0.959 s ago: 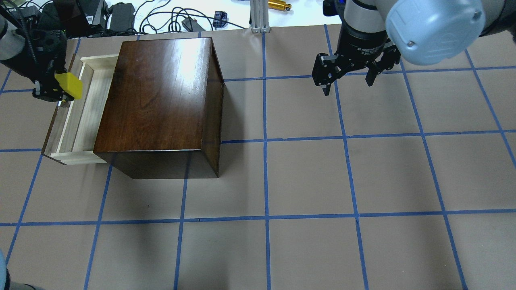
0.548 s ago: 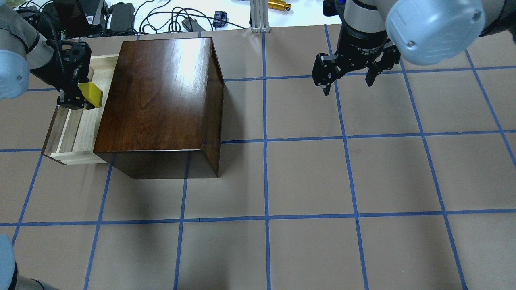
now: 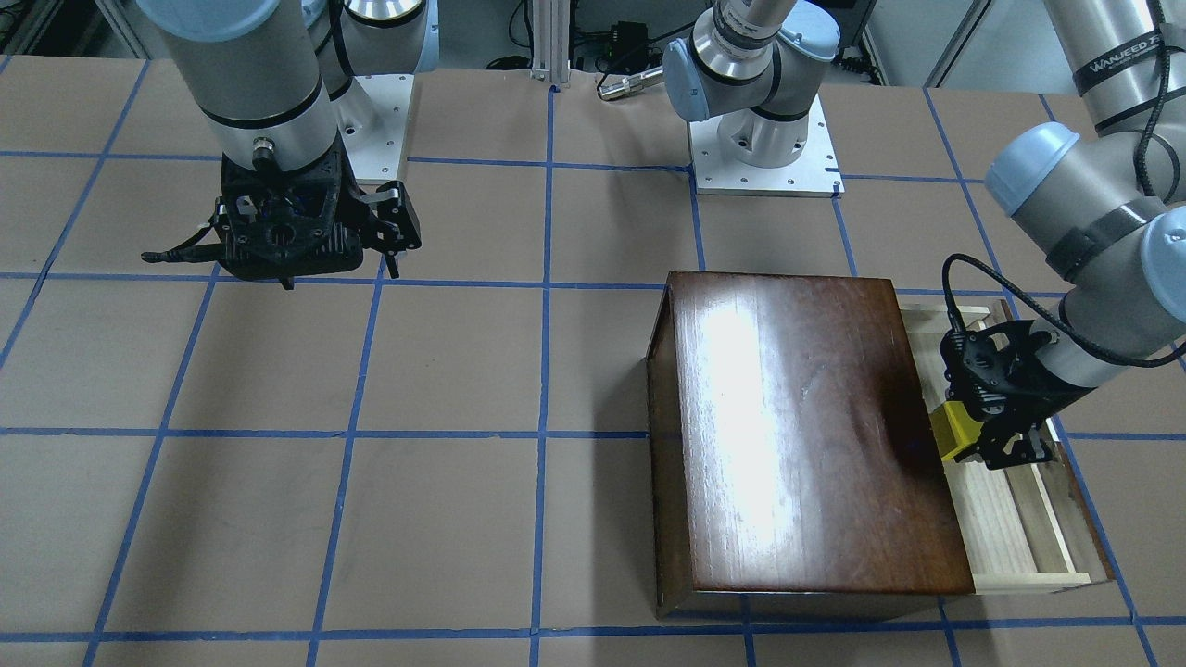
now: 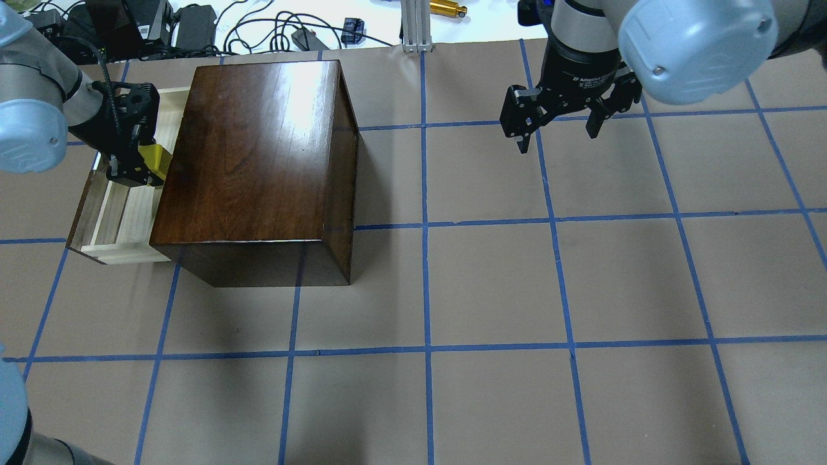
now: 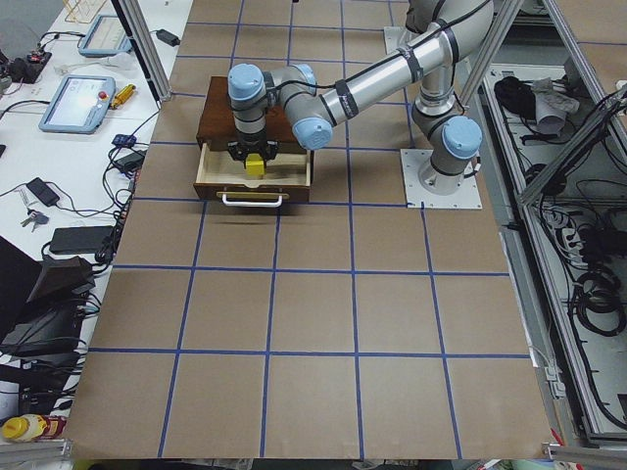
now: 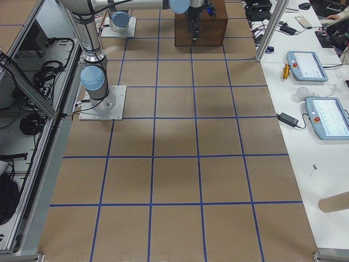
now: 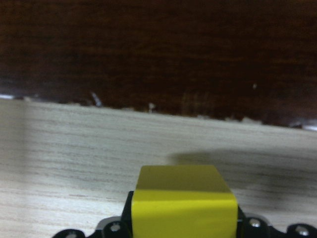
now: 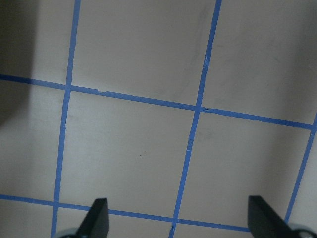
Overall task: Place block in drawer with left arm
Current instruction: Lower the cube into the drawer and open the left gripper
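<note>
The yellow block (image 4: 156, 164) is held in my left gripper (image 4: 139, 168), which is shut on it and reaches down into the pulled-out drawer (image 4: 106, 216) beside the dark brown box (image 4: 258, 161). From the front, the block (image 3: 952, 432) hangs over the pale drawer floor (image 3: 1005, 537), close to the box's wall, with the left gripper (image 3: 982, 435) around it. The left wrist view has the block (image 7: 183, 203) low above the pale wood. Far across the table, my right gripper (image 4: 559, 132) hovers open over bare table; its fingertips (image 8: 96, 218) hold nothing.
The box (image 3: 806, 435) rises well above the drawer and stands tight against the block's side. The drawer's dark front panel (image 4: 81, 206) closes the outer side. Cables and power bricks (image 4: 194, 26) lie beyond the table's far edge. Blue tape lines grid the brown table (image 4: 491, 290).
My left gripper has carried the block lower over the drawer and slightly to the right, close to the box. The right arm has stayed still.
</note>
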You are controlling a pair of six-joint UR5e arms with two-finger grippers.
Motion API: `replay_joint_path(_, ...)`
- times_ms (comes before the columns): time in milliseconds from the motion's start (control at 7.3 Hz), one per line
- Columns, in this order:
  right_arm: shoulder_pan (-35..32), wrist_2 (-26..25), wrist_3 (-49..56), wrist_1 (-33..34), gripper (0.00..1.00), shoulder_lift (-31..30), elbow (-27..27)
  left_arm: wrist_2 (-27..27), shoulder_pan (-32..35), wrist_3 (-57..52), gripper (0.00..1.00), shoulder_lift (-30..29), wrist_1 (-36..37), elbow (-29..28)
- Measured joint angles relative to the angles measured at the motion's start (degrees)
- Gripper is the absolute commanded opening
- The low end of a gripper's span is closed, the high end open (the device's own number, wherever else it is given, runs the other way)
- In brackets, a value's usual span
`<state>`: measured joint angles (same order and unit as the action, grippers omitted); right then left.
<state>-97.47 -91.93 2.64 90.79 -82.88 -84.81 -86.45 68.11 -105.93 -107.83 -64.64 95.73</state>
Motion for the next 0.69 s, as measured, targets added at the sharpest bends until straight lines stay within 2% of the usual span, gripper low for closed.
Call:
replay_joint_path(137, 0.0, 0.0, 0.02, 0.0, 1.0, 0.0, 0.0, 0.13, 0.03, 0.43, 0.97, 0.1, 0.35, 0.06)
replay_joint_path(411, 0.0, 0.0, 0.06, 0.0, 1.0, 0.0, 0.0, 0.5, 0.45, 1.54, 0.95, 1.8, 0.43, -0.26)
replay_joint_path(685, 0.0, 0.0, 0.04, 0.0, 1.0, -0.01, 0.0, 1.21, 0.9, 4.56, 0.95, 6.5, -1.37, -0.47)
